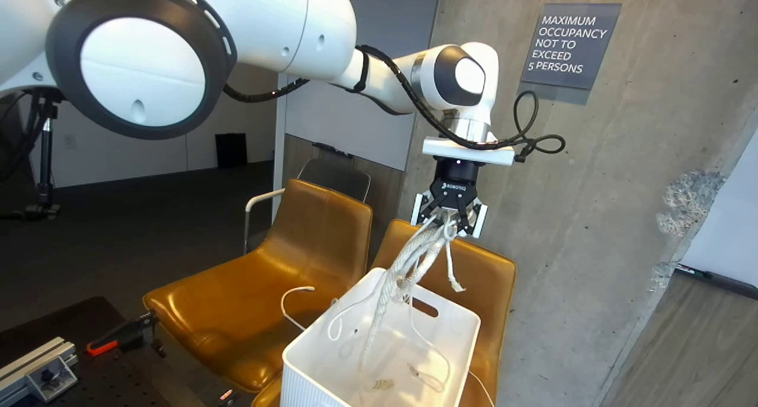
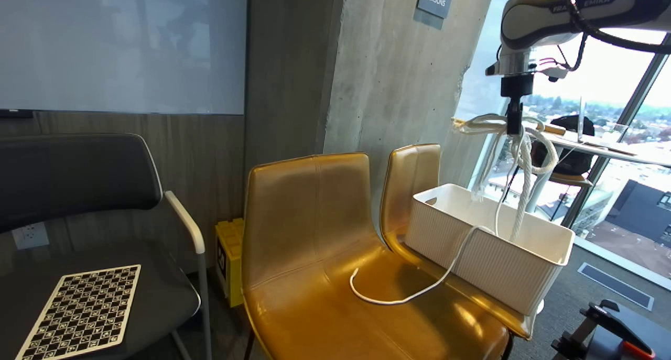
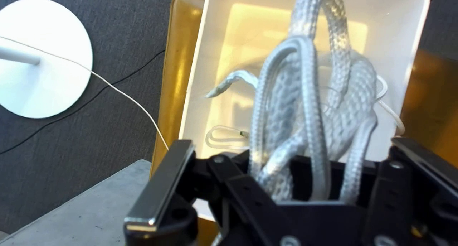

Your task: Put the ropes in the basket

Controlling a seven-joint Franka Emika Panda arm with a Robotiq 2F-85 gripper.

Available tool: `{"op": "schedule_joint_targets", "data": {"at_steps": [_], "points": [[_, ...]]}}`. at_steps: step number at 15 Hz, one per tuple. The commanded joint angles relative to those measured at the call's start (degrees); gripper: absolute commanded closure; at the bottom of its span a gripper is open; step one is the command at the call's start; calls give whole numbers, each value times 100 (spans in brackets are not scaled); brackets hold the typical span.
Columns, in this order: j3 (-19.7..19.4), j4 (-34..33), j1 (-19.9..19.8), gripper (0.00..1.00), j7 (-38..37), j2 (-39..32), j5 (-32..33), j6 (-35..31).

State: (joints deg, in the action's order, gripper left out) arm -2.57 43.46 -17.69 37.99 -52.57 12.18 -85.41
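The cream-white ropes (image 1: 408, 259) hang in a tangle from my gripper (image 1: 447, 228) in both exterior views (image 2: 526, 179). Their lower ends reach into the white basket (image 1: 314, 383), which also shows in an exterior view (image 2: 493, 271). In the wrist view my gripper (image 3: 290, 144) has its fingers wide apart, with the ropes (image 3: 286, 95) bunched between them near the palm. The gripper is above the basket (image 3: 211, 42). What holds the ropes up is hidden. One cord end (image 2: 388, 302) lies over the basket's rim on a chair seat.
The basket stands on a tan chair (image 2: 411, 192) beside another tan chair (image 2: 309, 218). A concrete wall (image 1: 592, 188) rises behind. A thin white cord (image 3: 121, 92) trails outside the basket past a round white base (image 3: 39, 77). A black clamp (image 2: 603, 318) is near the front.
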Motion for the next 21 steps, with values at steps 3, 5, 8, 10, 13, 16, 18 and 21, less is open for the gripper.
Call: {"op": "schedule_joint_targets", "data": {"at_steps": [3,5,8,10,13,16,18,21], "points": [[-15,684,77,69,93,152,112,-315],[5,966,94,54,143,288,105,-397],[88,1677,155,33,378,758,113,-723],[166,2271,216,18,753,1232,142,-956],[313,3006,337,0,1404,1834,208,-1202],[311,3791,673,0,1852,2387,408,-1407],[318,4375,970,0,1918,2727,740,-1593],[372,5290,1470,0,1716,3116,1364,-2007]]}}
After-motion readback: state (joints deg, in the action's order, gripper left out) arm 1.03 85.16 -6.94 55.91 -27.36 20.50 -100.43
